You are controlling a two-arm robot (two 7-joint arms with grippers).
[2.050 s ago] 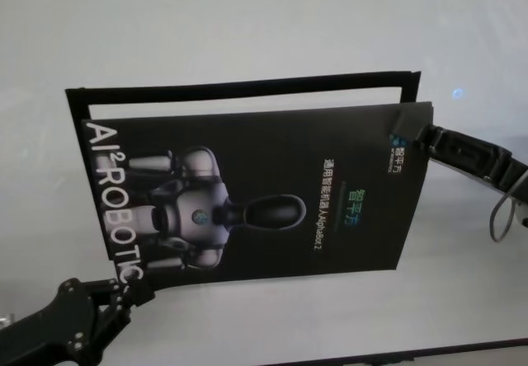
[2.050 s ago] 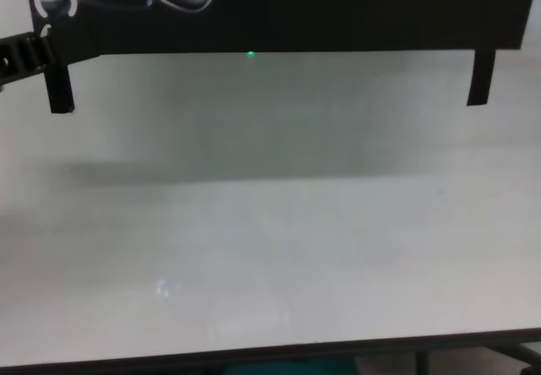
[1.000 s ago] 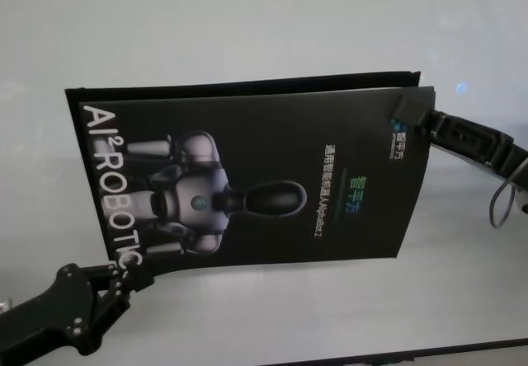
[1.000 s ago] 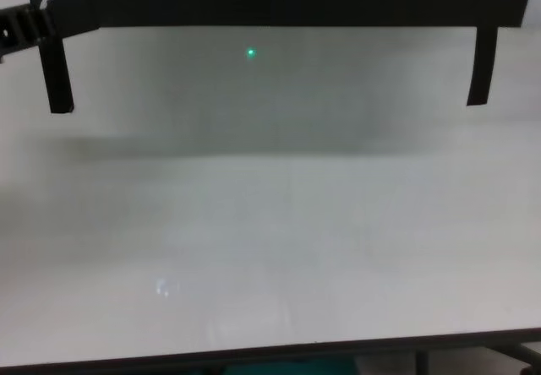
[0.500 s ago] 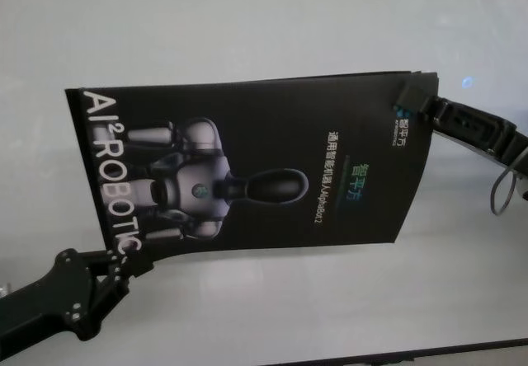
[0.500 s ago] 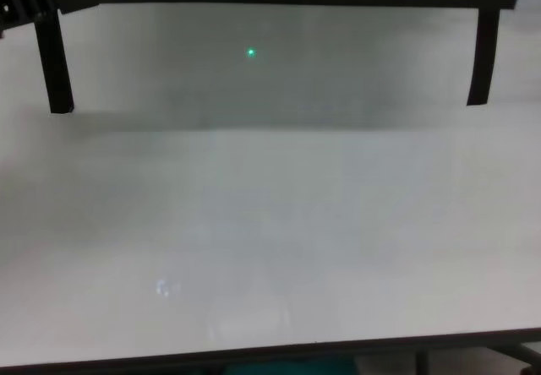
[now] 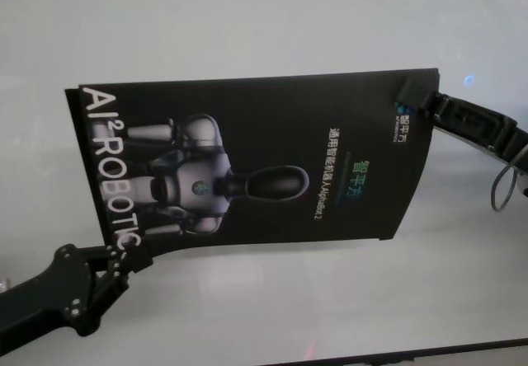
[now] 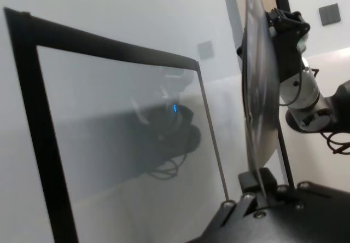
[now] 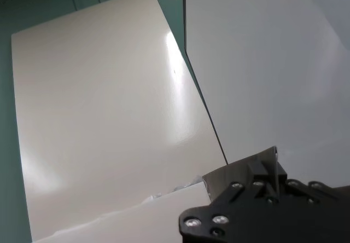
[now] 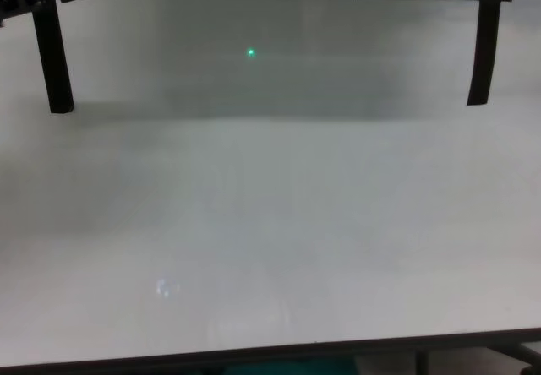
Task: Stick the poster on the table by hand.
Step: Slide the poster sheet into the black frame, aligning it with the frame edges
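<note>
Holding the poster (image 7: 264, 164) up off the table (image 7: 247, 20) between both arms, I judge I'm in the carry-and-place step, with nothing stuck down yet. My left gripper (image 7: 115, 255) pinches the near corner by the white lettering; my right gripper (image 7: 417, 102) is clamped on the far corner by the small logo. The sheet hangs curved, printed face toward the head camera. In the chest view its lower edge sits at the top, with two black strips (image 10: 51, 58) of the outline on the tabletop showing below it. Next I'd need to lower it evenly, keeping it taut so it lands flat without creasing. No containers are in sight.
</note>
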